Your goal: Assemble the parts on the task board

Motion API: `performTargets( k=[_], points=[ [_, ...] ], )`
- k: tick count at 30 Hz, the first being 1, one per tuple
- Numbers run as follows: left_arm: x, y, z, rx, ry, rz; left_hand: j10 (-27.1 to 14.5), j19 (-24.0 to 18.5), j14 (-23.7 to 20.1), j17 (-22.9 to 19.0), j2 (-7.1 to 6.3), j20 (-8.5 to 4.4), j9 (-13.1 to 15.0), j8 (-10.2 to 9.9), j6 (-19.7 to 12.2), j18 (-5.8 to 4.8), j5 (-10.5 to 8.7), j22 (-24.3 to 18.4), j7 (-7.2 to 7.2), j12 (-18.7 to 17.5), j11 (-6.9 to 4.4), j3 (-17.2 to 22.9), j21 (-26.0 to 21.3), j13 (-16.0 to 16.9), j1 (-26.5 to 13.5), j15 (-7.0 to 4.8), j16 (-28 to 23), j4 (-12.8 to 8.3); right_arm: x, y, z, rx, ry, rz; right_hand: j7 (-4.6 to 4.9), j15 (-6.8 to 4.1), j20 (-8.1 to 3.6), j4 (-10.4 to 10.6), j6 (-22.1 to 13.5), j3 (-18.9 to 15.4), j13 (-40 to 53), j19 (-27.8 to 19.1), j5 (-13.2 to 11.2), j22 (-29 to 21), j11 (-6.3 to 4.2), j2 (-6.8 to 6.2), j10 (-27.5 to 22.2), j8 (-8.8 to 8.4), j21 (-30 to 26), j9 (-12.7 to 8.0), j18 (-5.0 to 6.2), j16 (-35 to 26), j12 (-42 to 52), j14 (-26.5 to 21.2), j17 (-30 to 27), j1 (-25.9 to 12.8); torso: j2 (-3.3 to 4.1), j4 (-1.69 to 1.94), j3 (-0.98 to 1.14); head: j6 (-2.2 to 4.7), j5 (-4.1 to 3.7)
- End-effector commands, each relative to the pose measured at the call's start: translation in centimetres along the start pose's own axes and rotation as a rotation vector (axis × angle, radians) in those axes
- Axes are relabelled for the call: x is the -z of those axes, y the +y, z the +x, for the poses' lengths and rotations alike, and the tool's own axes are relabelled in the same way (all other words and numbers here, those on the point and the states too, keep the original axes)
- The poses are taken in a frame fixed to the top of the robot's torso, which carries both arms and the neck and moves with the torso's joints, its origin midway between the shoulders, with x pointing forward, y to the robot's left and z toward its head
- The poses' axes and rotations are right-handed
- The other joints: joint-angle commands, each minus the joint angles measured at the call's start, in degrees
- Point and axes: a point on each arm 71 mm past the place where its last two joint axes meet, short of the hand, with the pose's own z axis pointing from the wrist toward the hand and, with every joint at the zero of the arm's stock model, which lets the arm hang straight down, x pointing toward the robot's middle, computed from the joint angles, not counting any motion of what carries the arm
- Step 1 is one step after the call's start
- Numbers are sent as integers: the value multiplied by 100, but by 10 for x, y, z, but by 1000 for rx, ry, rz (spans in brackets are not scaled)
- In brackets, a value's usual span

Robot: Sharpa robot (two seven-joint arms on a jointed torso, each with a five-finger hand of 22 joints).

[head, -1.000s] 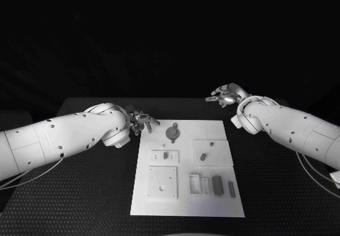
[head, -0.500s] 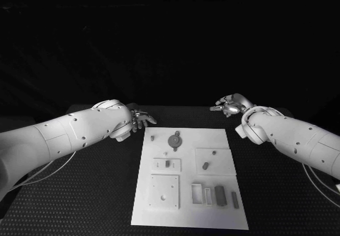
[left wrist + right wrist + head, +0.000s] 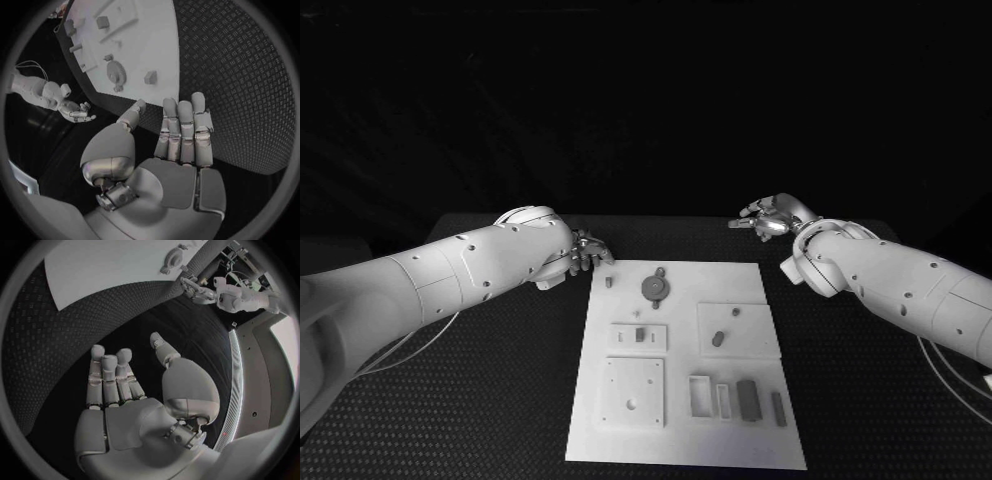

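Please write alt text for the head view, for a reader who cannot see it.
A white task board lies on a black table, with small parts on it, such as a round part near its far end. The left hand and the right hand are partly open near the board's far corners, holding nothing.

You've got nothing to read here: no lettering, label, brand mark or number can be made out on the task board (image 3: 687, 440), and the parts on it carry no markings you could make out from the head view or either wrist view.
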Motion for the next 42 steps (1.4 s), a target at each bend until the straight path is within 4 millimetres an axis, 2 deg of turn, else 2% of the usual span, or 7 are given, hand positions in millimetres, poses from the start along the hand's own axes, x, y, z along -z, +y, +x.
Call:
performTargets(
  k=[1,15,25,33,42],
  points=[
    [0,-4,5,-51,55,17,-14,3,7,-18,-53,14,-3,17,21,-78,-11,-1,2,-41,-13,29,-42,-18,26,21,-30,37,0,2,2,-3,15,-12,19,-30,8,10,37,14,-9,-12,2,5,-17,22,-903,26,-10,-8,86,19,30,-12,-9,-37,-7,8,-5,-30,-7],
    [1,-8,16,-53,88,40,59,32,44,-54,-17,21,-36,51,203,-55,-47,37,-53,-27,-66,10,-67,-69,-115,29,15,287,0,2,3,-4,17,-13,19,-30,7,6,36,17,-13,-13,2,7,-17,23,-904,27,-9,-9,86,21,33,-14,-12,-37,-7,4,0,-54,-8],
    [3,-10,19,-63,104,43,103,43,60,-67,42,21,-62,33,285,-42,-65,63,-74,-28,-85,5,-70,-93,-150,29,33,356,-1,3,4,-4,19,-14,20,-29,7,3,35,18,-17,-13,2,8,-16,24,-905,28,-9,-10,86,24,36,-14,-14,-39,-7,3,4,-66,-8],
    [1,-10,22,-72,120,40,165,72,94,-79,202,20,-89,11,382,-30,29,113,-97,-18,-108,22,-58,-117,-16,25,70,271,-1,4,5,-5,21,-15,20,-29,7,1,35,19,-19,-13,2,9,-16,25,-905,28,-8,-10,86,26,38,-15,-15,-40,-4,2,2,-72,-10],
    [0,-7,25,-68,126,35,172,78,96,-97,253,23,-107,-15,412,-30,58,140,-98,-22,-108,22,-64,-134,83,26,76,173,-1,4,6,-6,23,-14,20,-29,7,1,35,21,-22,-13,2,10,-16,28,-906,29,-8,-11,86,28,41,-15,-17,-43,-8,7,-2,-86,-22]
  ],
)
